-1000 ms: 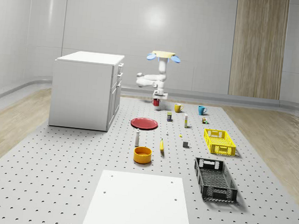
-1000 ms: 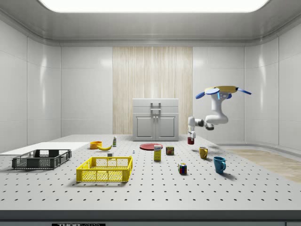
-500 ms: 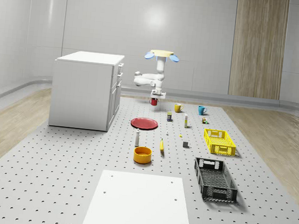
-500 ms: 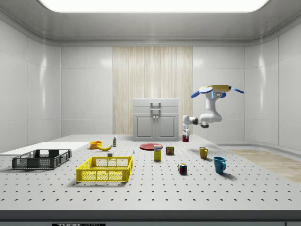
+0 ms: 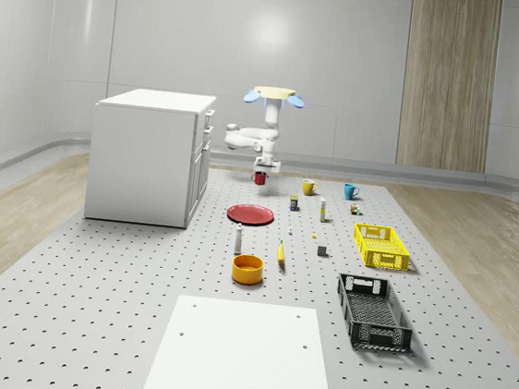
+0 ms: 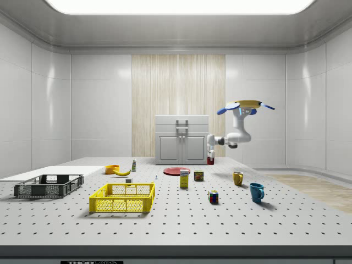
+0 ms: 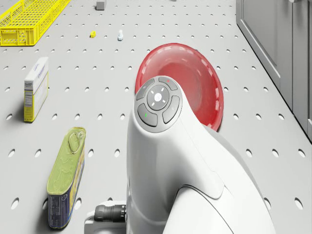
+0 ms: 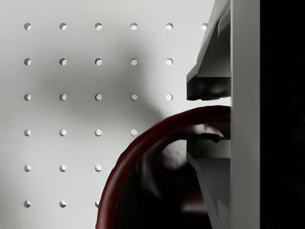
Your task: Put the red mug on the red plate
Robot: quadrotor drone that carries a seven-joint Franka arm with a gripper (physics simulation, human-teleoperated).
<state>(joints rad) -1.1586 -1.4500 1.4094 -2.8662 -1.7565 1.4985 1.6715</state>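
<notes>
The red mug (image 5: 260,179) hangs in the air a little above the table, with my gripper (image 5: 261,170) shut on its rim. In the wrist view one finger (image 8: 209,85) is outside the dark red rim (image 8: 143,143) and the other inside. The red plate (image 5: 251,214) lies flat on the table, nearer the camera than the mug. In the side view the mug (image 6: 210,160) is to the right of the plate (image 6: 177,171) and higher. The drone (image 5: 276,95) hovers above the table's far part, just beyond the plate. In the drone view my arm (image 7: 157,100) covers part of the plate (image 7: 207,87).
A white cabinet (image 5: 148,155) stands close to the plate on the whole-scene view's left. A yellow mug (image 5: 308,188), a blue mug (image 5: 350,191), a can (image 7: 66,178) and a box (image 7: 35,87) lie to the right. Nearer are a yellow crate (image 5: 380,246), a black crate (image 5: 374,311) and an orange bowl (image 5: 247,268).
The drone and arm have shifted to the whole-scene view's left, carrying the red mug with them. In the side view the mug has moved left, closer to the plate.
</notes>
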